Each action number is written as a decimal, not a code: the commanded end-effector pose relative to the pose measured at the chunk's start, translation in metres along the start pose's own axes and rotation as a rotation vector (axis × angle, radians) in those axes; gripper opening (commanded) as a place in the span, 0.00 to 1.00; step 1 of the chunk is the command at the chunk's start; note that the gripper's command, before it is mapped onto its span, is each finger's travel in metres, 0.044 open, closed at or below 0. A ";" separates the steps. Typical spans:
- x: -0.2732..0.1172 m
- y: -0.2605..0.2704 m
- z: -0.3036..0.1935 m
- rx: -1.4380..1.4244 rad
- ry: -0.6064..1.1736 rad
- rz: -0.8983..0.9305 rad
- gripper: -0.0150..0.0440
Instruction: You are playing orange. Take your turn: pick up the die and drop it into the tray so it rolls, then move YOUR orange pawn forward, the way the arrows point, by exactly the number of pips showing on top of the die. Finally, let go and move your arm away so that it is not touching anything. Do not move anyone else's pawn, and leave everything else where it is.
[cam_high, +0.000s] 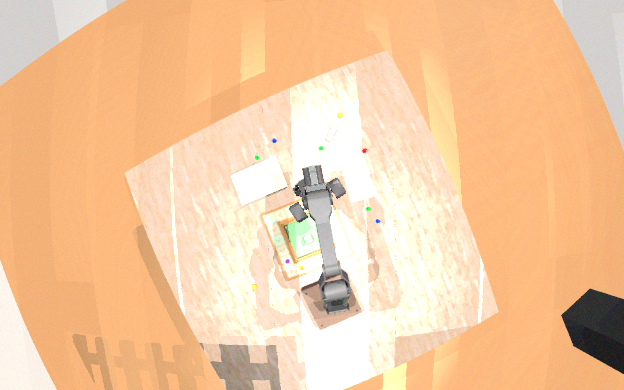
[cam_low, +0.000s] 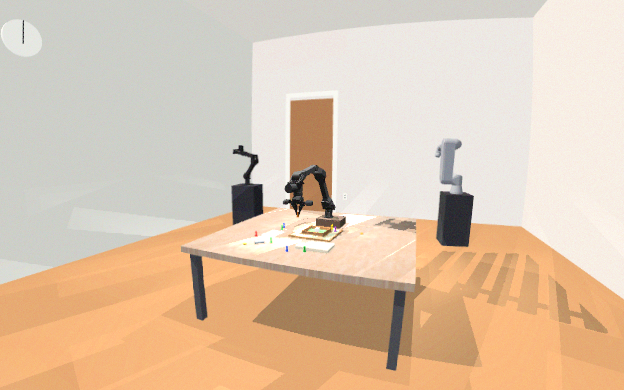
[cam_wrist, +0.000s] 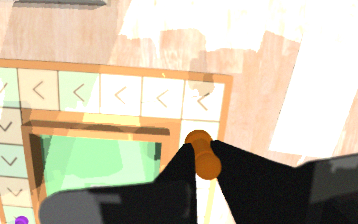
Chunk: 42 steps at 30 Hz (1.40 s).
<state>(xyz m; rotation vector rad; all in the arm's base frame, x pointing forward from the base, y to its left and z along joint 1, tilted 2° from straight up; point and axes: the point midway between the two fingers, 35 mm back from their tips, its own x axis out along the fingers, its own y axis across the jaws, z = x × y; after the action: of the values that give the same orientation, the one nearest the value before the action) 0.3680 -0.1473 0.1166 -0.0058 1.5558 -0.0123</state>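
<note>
Right of centre at the wrist view's bottom, the black parallel-jaw gripper (cam_high: 313, 175) (cam_low: 298, 215) (cam_wrist: 200, 150), nearly closed, pinches the orange rounded pawn (cam_low: 298, 215) (cam_wrist: 207, 165), presumably to carry it forward.

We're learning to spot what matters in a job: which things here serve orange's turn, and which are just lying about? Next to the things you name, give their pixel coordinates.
Job:
- orange pawn (cam_wrist: 207, 165)
- die (cam_high: 308, 239)
- tray (cam_high: 298, 259) (cam_wrist: 100, 129)
- game board (cam_high: 276, 251) (cam_wrist: 227, 100)

Lying about:
- white slab (cam_high: 258, 181) (cam_low: 315, 246)
- red pawn (cam_high: 364, 150) (cam_low: 256, 233)
- blue pawns (cam_high: 274, 140) (cam_low: 287, 248)
</note>
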 end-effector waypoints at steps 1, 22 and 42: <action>0.009 0.027 0.012 -0.021 -0.001 -0.005 0.25; 0.055 0.167 0.037 -0.001 0.001 0.022 0.25; 0.101 0.201 0.035 0.015 0.005 0.027 0.25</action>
<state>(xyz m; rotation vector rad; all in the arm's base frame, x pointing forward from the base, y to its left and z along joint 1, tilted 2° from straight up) 0.4067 0.0509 0.0265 0.0210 1.5538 0.0005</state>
